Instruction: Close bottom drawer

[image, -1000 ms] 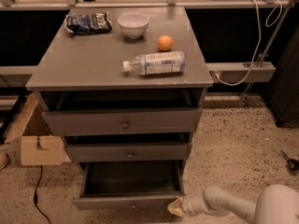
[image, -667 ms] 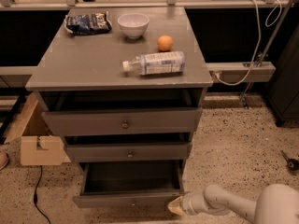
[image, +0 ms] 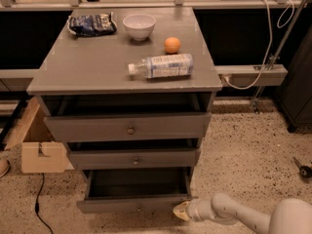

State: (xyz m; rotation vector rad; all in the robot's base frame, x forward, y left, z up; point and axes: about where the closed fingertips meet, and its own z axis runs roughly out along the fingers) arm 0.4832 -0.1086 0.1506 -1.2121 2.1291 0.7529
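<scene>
Camera view: pincer [image: 181,211] at bottom drawer [image: 117,206] corner; arm [image: 234,213] cropped.

Bottom drawer [image: 134,207] open at the foot of the cabinet [image: 83,69], jaws at its front right corner, bottle [image: 163,66] on top.

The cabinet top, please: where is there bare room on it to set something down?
Bare: the left and front-left of the cabinet top, in front of the chip bag and left of the bottle. Crowded: the back and right, with bowl, orange and bottle. The gripper is down by the front right corner of the open bottom drawer.
</scene>
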